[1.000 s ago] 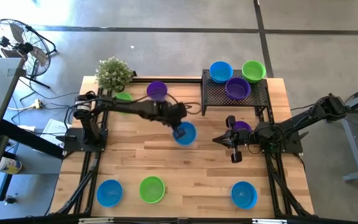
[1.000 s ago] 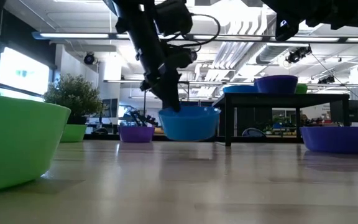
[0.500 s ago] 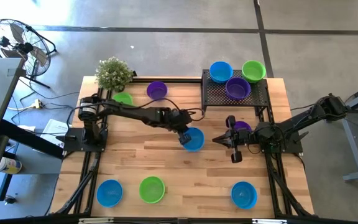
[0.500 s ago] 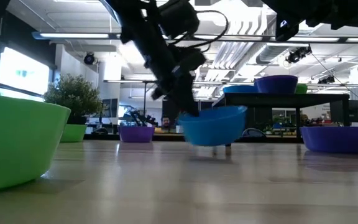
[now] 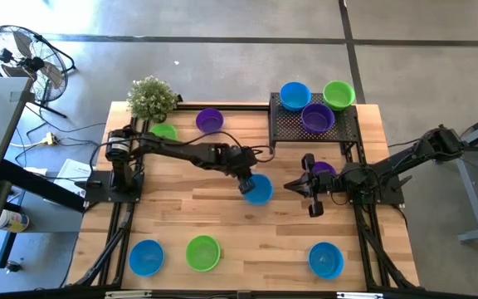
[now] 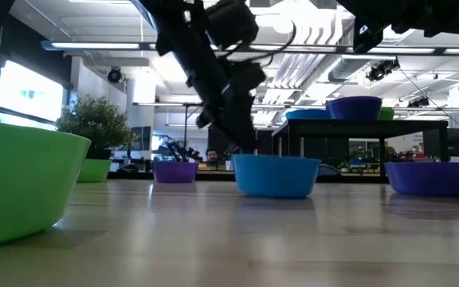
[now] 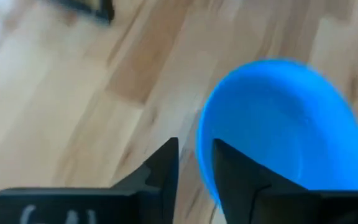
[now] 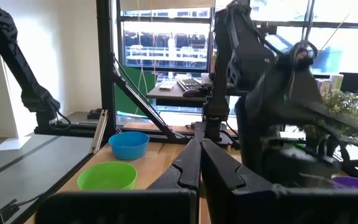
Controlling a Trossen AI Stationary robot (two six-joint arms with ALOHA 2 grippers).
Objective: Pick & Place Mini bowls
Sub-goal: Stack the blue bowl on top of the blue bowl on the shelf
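My left gripper (image 5: 246, 183) reaches out over the middle of the table and is opening to let go of a blue mini bowl (image 5: 260, 190), which stands flat on the wood in the low view (image 6: 276, 176). My right gripper (image 5: 294, 187) is shut and hovers just right of that bowl, above a purple bowl (image 5: 323, 170), touching nothing. Three bowls sit on the black mesh stand (image 5: 289, 126): blue (image 5: 295, 95), green (image 5: 338, 93) and purple (image 5: 317, 117). Along the near edge stand a blue (image 5: 146, 257), a green (image 5: 202, 252) and another blue bowl (image 5: 325, 259). My left gripper is at the blue bowl's rim (image 7: 201, 142) on the side toward the table's left, with one finger (image 7: 229, 171) inside the bowl and the other outside. The fingers come slanting down from the left and above (image 6: 241, 143). The bowl rests upright with its base on the table.
A purple bowl (image 5: 209, 120) and a green bowl (image 5: 164, 130) stand at the far left by the potted plant (image 5: 151, 98); the green one lies partly under my left arm. Bare wood lies between the middle bowl and the near row.
My left gripper has carried the blue bowl a little toward the table's right and near edge and down. The bowl hung clear of the table, tipped half a second ago, and now stands flat on the wood. The right arm has kept still.
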